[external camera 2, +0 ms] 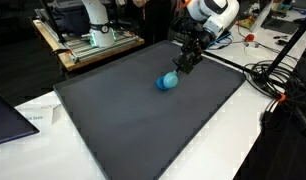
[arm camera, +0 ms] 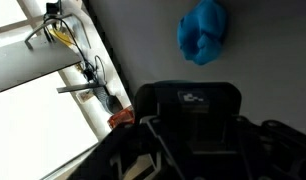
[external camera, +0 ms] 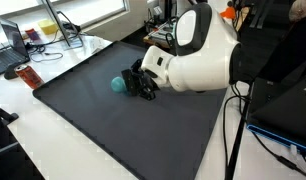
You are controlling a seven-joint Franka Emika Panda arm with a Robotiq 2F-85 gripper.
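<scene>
A small blue-teal soft object [external camera: 118, 85] lies on the dark grey mat [external camera: 103, 125]. It also shows in the exterior view from the far side [external camera 2: 168, 81] and in the wrist view [arm camera: 203, 32]. My gripper [external camera: 143, 84] hovers just beside it, well above the mat, and also shows here [external camera 2: 186, 58]. It most likely holds something. The wrist view shows only the dark gripper body [arm camera: 188, 125]; the fingertips are not clear, so I cannot tell what is between the jaws.
The mat covers a white table [external camera: 33, 140]. A red can [external camera: 29, 76] stands by the mat's corner. A laptop [external camera: 15, 45] and cables sit at the back. A dark laptop [external camera 2: 8, 115] and papers lie beside the mat; cables [external camera 2: 273, 80] trail along one side.
</scene>
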